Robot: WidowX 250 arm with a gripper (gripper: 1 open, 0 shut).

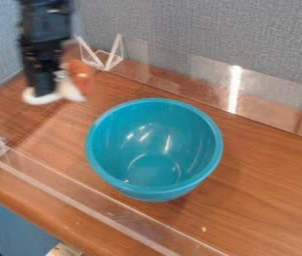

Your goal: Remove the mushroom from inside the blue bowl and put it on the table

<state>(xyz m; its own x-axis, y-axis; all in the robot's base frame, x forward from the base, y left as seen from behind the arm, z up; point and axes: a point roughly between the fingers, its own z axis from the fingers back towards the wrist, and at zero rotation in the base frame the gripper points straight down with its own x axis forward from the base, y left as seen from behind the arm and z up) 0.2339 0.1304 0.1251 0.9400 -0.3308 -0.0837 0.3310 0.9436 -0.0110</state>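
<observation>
Clear acrylic walls (234,85) edge the table (267,170) behind and in front of the blue bowl (155,150). Nothing inside the bowl, bare glossy interior. Gripper (43,92) up-left of the bowl, above the table, jaws nearly closed, pinching the mushroom (58,90): cream stem low, orange cap toward the bowl. Blurred.
</observation>
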